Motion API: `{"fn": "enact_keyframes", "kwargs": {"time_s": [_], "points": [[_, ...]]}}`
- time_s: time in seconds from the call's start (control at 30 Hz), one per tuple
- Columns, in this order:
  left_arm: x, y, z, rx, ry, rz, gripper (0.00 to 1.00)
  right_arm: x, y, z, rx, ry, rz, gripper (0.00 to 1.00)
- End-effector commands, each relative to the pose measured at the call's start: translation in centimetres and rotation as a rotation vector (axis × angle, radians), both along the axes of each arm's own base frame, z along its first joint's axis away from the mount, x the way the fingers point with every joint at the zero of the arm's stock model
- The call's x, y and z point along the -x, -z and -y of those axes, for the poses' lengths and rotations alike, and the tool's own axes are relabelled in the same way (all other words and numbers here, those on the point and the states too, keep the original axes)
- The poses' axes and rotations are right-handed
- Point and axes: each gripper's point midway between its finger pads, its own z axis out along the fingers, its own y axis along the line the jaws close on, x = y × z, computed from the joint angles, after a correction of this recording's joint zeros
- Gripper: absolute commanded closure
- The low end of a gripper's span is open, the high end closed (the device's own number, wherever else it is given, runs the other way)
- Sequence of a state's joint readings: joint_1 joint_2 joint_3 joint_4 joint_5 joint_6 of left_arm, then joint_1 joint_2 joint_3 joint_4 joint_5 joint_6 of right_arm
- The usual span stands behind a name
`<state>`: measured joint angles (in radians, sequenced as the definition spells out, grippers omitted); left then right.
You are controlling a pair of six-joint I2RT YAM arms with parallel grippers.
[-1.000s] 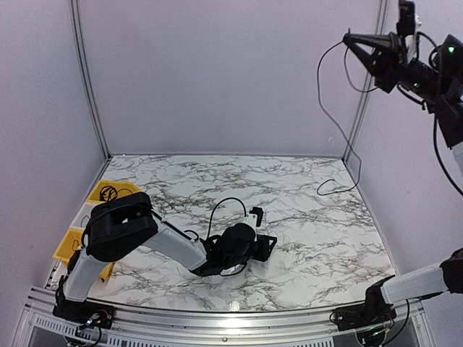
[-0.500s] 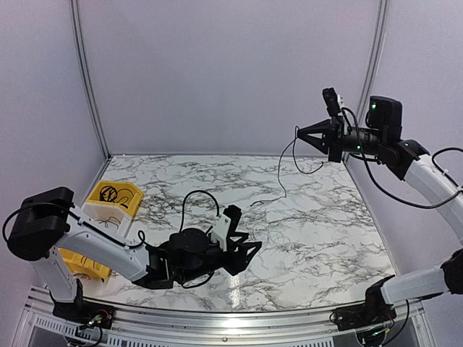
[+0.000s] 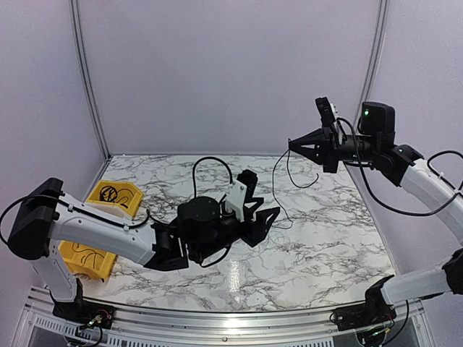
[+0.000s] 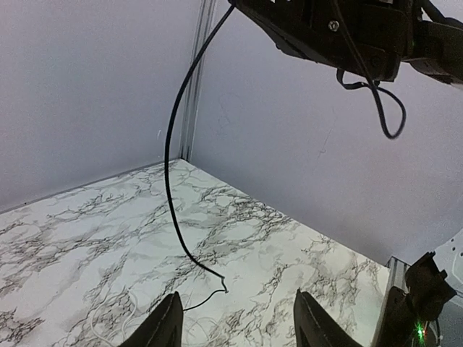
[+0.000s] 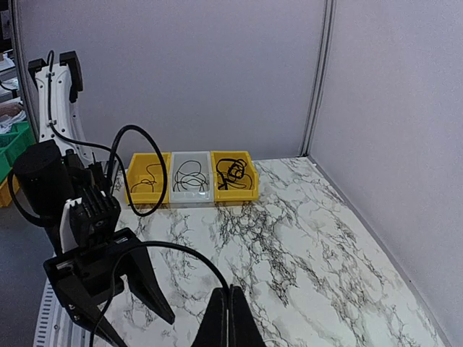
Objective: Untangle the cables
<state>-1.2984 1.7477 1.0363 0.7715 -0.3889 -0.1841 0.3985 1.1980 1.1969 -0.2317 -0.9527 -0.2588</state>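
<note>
Nearest to us, the left claw (image 3: 265,225) sits well above the marbled surface (image 3: 325,246). Its fingers (image 4: 165,327) stand apart with nothing between them.

Off to the left we have the bins. One yellow bin (image 3: 129,196) shows plainly from above, while a second yellow bin (image 3: 66,246) is half hidden behind the left arm (image 3: 108,235). The pale bin (image 5: 191,195) between them only reads clearly from the right wrist. All three hold coiled cables (image 5: 233,172), too small for us to count.

Further on comes the black cable (image 4: 167,152). It's one thin strand, hanging in a long bow, with its kinked end lying on the surface just ahead of the left claw. Faint pale wires (image 4: 121,312) lie beside it and are hard to trace.

Farthest and highest, the right claw (image 3: 293,143) is pinched tight on that cable. The left wrist view cuts off the very tip.
</note>
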Motion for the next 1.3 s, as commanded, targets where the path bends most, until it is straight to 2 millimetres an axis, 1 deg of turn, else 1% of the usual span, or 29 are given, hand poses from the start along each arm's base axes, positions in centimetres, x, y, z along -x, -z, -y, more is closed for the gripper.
{"fn": "enact_keyframes", "kwargs": {"time_s": [0.0, 0.13, 0.17, 0.23, 0.3, 0.4, 0.5, 0.57, 0.6, 0.67, 0.73, 0.8, 0.83, 0.87, 0.93, 1.0, 1.07, 1.1, 1.17, 1.27], "points": [[-2.1, 0.6, 1.6, -0.018, -0.01, -0.025, 0.47, 1.8, -2.5, -0.2, -0.041, -0.055, 0.05, 1.0], [-4.3, 0.4, 2.0, 0.039, -0.036, -0.082, 0.53, 2.2, -2.5, -0.1, -0.044, -0.061, 0.051, 1.0], [-4.9, 0.5, 2.1, 0.049, -0.042, -0.099, 0.56, 2.4, -2.5, -0.1, -0.045, -0.064, 0.054, 1.0], [-6.1, 0.9, 2.1, 0.077, -0.041, -0.144, 0.63, 2.6, -2.7, 0.0, -0.046, -0.068, 0.057, 1.0], [-6.9, 1.4, 2.3, 0.097, -0.023, -0.186, 0.67, 2.7, -2.7, 0.0, -0.048, -0.071, 0.056, 1.0], [-7.2, 1.7, 2.7, 0.084, -0.008, -0.176, 0.75, 2.8, -2.6, -0.1, -0.049, -0.075, 0.053, 1.0], [-6.8, 1.6, 3.4, 0.069, 0.026, -0.153, 0.91, 2.7, -2.1, 0.0, -0.045, -0.065, 0.054, 1.0], [-6.7, 1.3, 3.2, 0.063, 0.032, -0.136, 1.0, 2.6, -1.8, 0.1, -0.038, -0.051, 0.061, 1.0], [-6.8, 0.9, 2.9, 0.06, 0.024, -0.121, 1.0, 2.5, -1.5, 0.1, -0.032, -0.044, 0.064, 1.0], [-6.8, -1.0, 1.6, 0.064, -0.006, -0.074, 1.0, 2.2, -0.7, 0.3, -0.007, -0.023, 0.074, 0.99], [-6.8, -3.0, 0.2, 0.069, -0.027, -0.029, 1.0, 1.6, 0.6, 0.7, 0.029, 0.02, 0.091, 0.88], [-6.8, -5.2, -1.4, 0.062, -0.052, 0.005, 1.0, 1.5, 2.7, 1.0, 0.068, 0.041, 0.091, 0.75], [-7.1, -5.9, -2.3, 0.034, -0.07, 0.015, 1.0, 1.5, 3.6, 1.1, 0.085, 0.047, 0.094, 0.7], [-7.1, -7.2, -3.3, 0.015, -0.087, 0.038, 1.0, 1.5, 4.7, 1.3, 0.102, 0.05, 0.093, 0.66], [-7.5, -8.1, -5.2, -0.052, -0.138, 0.05, 1.0, 1.5, 6.9, 2.0, 0.13, 0.064, 0.104, 0.54], [-8.1, -8.1, -7.3, -0.138, -0.197, 0.046, 1.0, 1.4, 9.5, 2.9, 0.172, 0.083, 0.105, 0.47], [-8.7, -7.4, -9.8, -0.227, -0.261, 0.021, 1.0, 0.7, 11.0, 3.5, 0.203, 0.116, 0.097, 0.46], [-9.1, -7.1, -11.0, -0.27, -0.289, 0.005, 1.0, 0.5, 11.5, 3.6, 0.212, 0.118, 0.097, 0.46], [-9.7, -5.8, -13.8, -0.371, -0.344, -0.025, 1.0, 0.1, 12.0, 3.5, 0.223, 0.122, 0.097, 0.46], [-10.6, -4.5, -18.8, -0.474, -0.459, -0.049, 1.0, -0.3, 12.5, 3.6, 0.245, 0.139, 0.104, 0.45]]}}
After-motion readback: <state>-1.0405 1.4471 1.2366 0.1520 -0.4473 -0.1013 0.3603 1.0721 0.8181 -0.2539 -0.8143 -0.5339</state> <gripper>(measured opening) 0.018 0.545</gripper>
